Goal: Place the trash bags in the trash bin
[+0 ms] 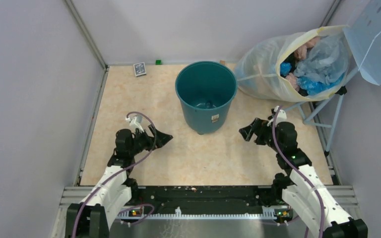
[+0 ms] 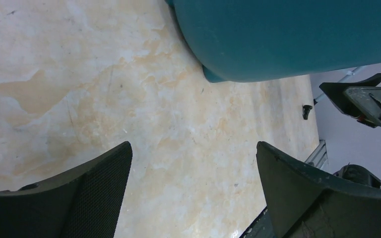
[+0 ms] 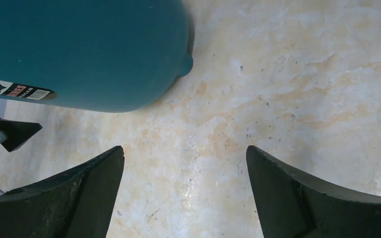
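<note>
Left gripper: jaws spread wide, nothing held; only bare table shows between the fingers. It sits low, to the near left of the bin, pointing towards its base. Right gripper: likewise spread wide and empty, to the near right of the bin and turned in towards it. We see neither gripper touching the bin. In each wrist view the opposite gripper appears at the frame edge, beside the bin's curved wall.

The teal bin stands upright near the middle of the table, mouth open, with a white sticker low on its near side. We note a pale glint on its floor but cannot tell what it is.

The bag, pale blue-grey and crumpled, lies in the mouth of the cloudy-white sack at the far right, among brighter blue and pink pieces, well apart from both grippers. The sack lies just to the right of the bin.

A small card and a green block lie at the far edge.
</note>
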Controlling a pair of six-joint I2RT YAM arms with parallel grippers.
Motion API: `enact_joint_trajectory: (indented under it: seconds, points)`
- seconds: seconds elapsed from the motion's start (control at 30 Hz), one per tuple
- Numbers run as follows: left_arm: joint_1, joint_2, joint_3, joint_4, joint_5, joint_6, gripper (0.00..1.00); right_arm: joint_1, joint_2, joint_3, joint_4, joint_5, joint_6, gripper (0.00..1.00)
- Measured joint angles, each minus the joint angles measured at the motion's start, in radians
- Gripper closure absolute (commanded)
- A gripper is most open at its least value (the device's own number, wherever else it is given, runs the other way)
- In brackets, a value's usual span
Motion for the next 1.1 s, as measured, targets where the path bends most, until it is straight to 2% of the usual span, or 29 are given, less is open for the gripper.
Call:
enact_joint_trajectory:
  seconds: [0.33,0.57,0.67,0.8,0.93,1.1]
  points:
    - [-0.069,-0.011,-0.083,0.206,0.032,-0.103,0.01,0.000,-0.002,0.064,-0.031,0.005,-0.044,0.07]
    - [-0.314,-0.004,-0.077,0.258,-0.144,-0.106,0.01,0.000,-0.028,0.183,-0.138,0.136,-0.021,0.09]
    - [-0.402,0.020,-0.057,0.286,-0.253,-0.096,0.01,0.000,-0.029,0.281,-0.223,0.216,-0.017,0.11]
    - [-0.453,0.080,-0.034,0.335,-0.371,-0.089,0.01,0.000,-0.037,0.429,-0.326,0.324,-0.017,0.13]
    - [-0.472,0.204,0.020,0.388,-0.433,-0.087,0.01,0.000,-0.008,0.637,-0.442,0.450,-0.026,0.14]
    - [-0.477,0.364,0.104,0.462,-0.455,-0.085,0.01,0.000,0.132,0.926,-0.526,0.594,-0.045,0.14]
